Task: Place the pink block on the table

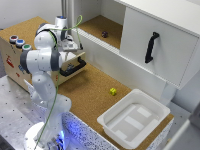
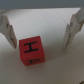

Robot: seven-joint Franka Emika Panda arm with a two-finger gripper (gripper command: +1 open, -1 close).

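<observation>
1 white Franka arm stands at the near corner of the table (image 1: 90, 90), a cork-topped surface with a white perforated edge. The arm reaches up toward a raised ledge beside a white cabinet, and its gripper (image 1: 71, 46) hangs just above an open drawer, near a black handle (image 1: 73, 67) on a wooden box below.

In the wrist view, the pink block (image 2: 31, 50) sits between the 2 fingers (image 2: 10, 29), which stand spread wide with open space on both sides of the cube. Neither finger touches it. The block is a small reddish-pink cube marked with a black letter H, resting on a pale surface. This surface looks white, not cork, so the block appears to lie in the open drawer, not yet on the table. It cannot be made out in the exterior view, where the gripper hides it.

The cube sits closer to the left finger, which suggests the arm is not yet squarely lined up to close on it.

On the cork below, a yellow-green block (image 1: 113, 91) lies near a white plastic tray (image 1: 134, 118). Between the wooden box and that block there is a broad stretch of bare cork, a likely spot for setting the cube down. A dark block (image 1: 104, 34) sits on the upper cork shelf beyond the ledge.
</observation>
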